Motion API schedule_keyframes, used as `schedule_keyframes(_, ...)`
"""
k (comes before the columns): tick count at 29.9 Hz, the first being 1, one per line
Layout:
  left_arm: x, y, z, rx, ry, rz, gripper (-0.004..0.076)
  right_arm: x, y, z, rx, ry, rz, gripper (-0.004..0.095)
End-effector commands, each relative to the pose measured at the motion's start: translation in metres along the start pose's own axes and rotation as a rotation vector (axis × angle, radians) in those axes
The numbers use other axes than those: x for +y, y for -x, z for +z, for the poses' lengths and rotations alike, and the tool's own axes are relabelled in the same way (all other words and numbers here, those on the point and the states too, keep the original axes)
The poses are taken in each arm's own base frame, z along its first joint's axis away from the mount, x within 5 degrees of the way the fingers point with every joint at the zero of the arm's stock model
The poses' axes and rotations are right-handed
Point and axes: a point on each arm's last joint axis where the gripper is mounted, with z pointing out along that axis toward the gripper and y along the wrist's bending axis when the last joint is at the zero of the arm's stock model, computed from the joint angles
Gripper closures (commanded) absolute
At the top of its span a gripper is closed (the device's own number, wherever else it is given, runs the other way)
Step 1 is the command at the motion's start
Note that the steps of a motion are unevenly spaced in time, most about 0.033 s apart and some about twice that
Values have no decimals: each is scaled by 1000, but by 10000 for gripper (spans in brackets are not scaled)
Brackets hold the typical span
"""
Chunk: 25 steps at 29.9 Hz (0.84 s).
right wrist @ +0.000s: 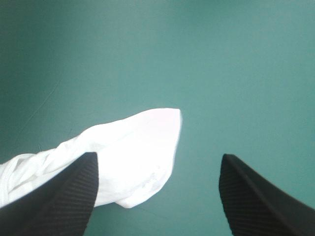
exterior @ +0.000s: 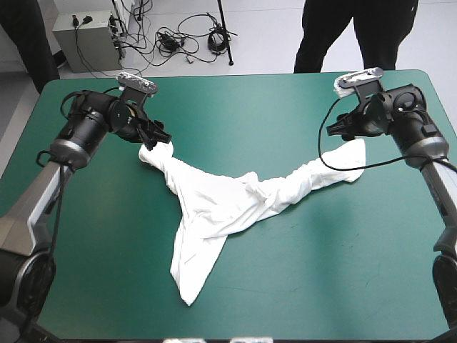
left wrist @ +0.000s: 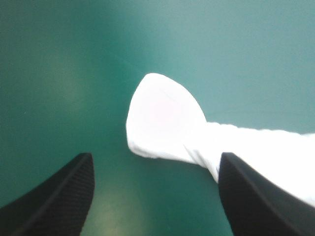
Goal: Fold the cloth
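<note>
The white T-shirt (exterior: 228, 204) lies stretched on the teal-green cover in a Y shape, with one twisted end toward each arm and a tail pointing toward the near edge. My left gripper (exterior: 158, 136) stands open well above the shirt's left end (left wrist: 165, 118), which lies ahead of and between its black fingers (left wrist: 61, 196). Over the shirt's right end (right wrist: 138, 157) my right gripper (exterior: 341, 127) is open too. That end lies beside one finger (right wrist: 64, 196) and nothing is held.
The bare teal-green cover (exterior: 343, 271) surrounds the shirt on all sides. A black cable loops over the shirt's right end near the right gripper.
</note>
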Motion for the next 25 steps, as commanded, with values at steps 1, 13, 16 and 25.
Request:
schedule_keyframes(1,-2,-1,-86,-136,-4,-14,204,-17,11,-57,-147,-63,18,237)
schedule_keyframes(13,-69,-71,-146,27,-171,41,204,-28,-18,-161,-268,-73,74,237)
schedule_keyframes(16,-73,-92,-135,95,-167,15,204,-30,-26,-185,-325,-82,83,237)
schedule_keyframes(25,-99,-143,-75,292,-272,-10,204,-32,-37,-203,-336,-86,92,237)
